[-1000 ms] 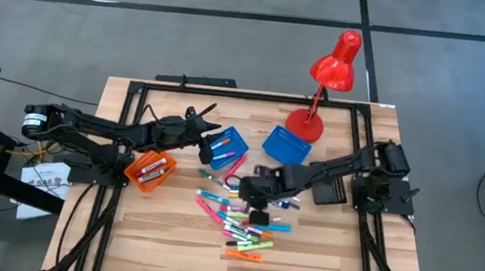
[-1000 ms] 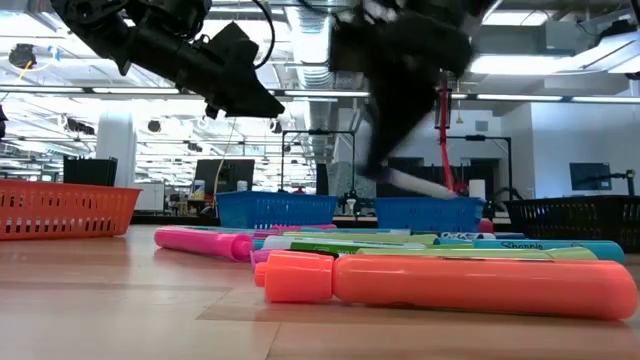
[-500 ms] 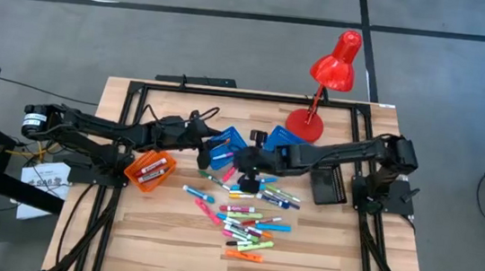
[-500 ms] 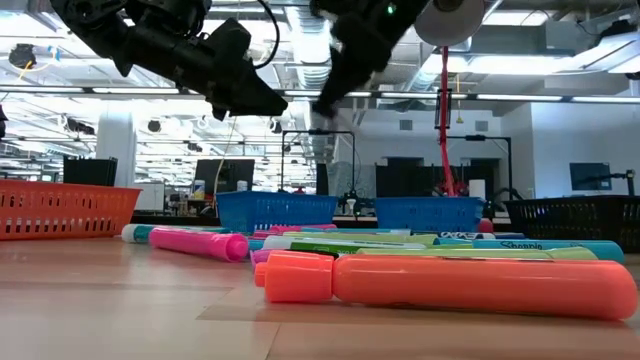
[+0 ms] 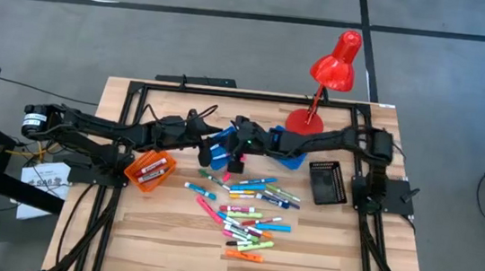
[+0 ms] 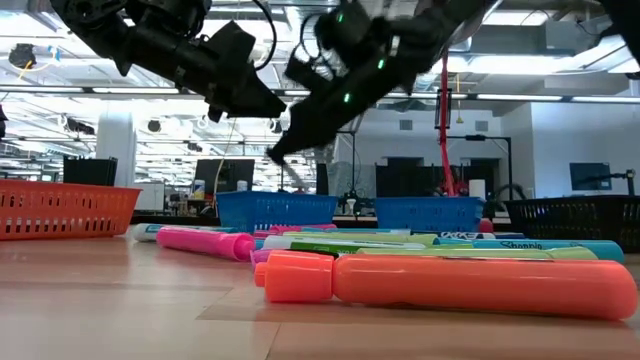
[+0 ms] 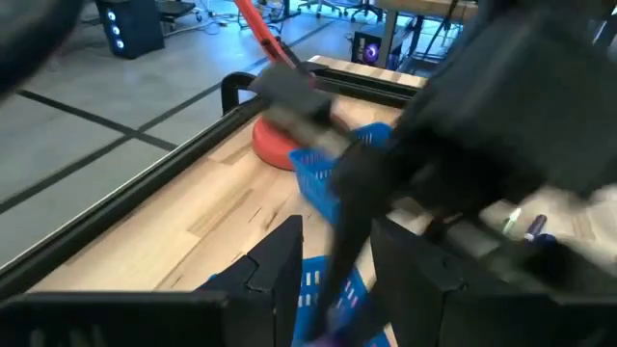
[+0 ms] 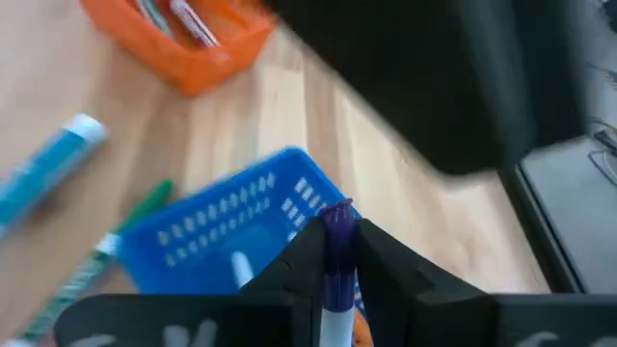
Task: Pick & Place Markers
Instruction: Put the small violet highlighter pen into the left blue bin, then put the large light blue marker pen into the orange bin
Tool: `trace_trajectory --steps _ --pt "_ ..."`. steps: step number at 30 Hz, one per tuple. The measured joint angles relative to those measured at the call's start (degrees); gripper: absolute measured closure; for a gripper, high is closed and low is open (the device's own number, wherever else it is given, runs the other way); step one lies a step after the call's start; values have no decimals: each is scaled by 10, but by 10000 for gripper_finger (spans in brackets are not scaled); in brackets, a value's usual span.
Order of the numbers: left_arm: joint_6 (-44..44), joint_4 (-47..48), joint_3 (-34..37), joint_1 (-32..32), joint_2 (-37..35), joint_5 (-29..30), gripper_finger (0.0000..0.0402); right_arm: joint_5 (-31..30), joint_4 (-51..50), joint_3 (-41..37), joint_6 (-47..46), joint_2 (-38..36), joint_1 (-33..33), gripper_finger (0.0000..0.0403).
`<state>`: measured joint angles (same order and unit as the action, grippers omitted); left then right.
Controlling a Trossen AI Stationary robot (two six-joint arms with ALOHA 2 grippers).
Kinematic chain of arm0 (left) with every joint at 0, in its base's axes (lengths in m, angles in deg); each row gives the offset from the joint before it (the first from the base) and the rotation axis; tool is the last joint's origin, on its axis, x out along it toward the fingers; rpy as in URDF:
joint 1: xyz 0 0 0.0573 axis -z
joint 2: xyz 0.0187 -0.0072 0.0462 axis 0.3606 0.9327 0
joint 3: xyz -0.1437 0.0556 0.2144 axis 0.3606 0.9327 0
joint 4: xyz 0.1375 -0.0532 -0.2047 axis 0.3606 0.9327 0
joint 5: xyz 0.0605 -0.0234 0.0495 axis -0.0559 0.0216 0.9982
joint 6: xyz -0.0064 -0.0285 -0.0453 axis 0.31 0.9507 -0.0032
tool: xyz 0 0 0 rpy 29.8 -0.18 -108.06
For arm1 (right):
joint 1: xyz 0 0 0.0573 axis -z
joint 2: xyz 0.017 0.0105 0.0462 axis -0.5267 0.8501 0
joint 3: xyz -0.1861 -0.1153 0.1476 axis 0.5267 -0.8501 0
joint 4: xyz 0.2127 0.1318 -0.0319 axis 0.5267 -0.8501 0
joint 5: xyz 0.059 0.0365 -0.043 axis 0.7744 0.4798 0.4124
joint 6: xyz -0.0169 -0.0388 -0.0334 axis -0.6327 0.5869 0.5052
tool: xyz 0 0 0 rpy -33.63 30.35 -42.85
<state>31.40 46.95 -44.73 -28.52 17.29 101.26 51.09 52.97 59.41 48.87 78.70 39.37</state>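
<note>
Many bright markers lie in a loose heap mid-table; in the low view an orange one lies nearest. My right gripper is shut on a purple-capped marker above the left blue tray, slanting down in the low view. My left gripper hovers open and empty over the same tray's far left side, its two fingers apart in the left wrist view. The orange tray holds a few markers. My right gripper pinches the marker between its two fingers, with the purple cap end sticking out past the fingertips. The marker lies along the fingers, its white body running back between them. The fingers slant down toward the table's left. The marker is clear of the blue tray.
A second blue tray lies partly under my right arm. A black tray sits at the right, and a red desk lamp stands at the far edge. A black frame rail borders the tabletop. Bare wood lies near the front edge.
My right gripper has risen from the marker heap and gone toward the table's far left, carrying the purple marker to above the left blue tray. A teal marker has rolled out to the left side of the heap.
</note>
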Motion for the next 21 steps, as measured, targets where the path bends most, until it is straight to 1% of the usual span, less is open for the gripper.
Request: trace_trajectory --steps 2,5,10,16,18,21 --pt "0 0 0 0 0 0 280 8 29 1 -3 18 7 361" --pt "0 0 0 0 0 0 280 8 21 1 -23 31 12 358" --pt "17 1 0 0 0 0 280 7 7 1 -55 33 8 335" --pt "30 1 0 0 0 -8 280 5 4 1 -21 23 -8 302" --pt "30 0 0 1 0 -26 280 -11 -12 1 -17 15 -15 291" --pt "29 1 0 6 0 -85 280 -74 -50 1 0 -14 -33 277"
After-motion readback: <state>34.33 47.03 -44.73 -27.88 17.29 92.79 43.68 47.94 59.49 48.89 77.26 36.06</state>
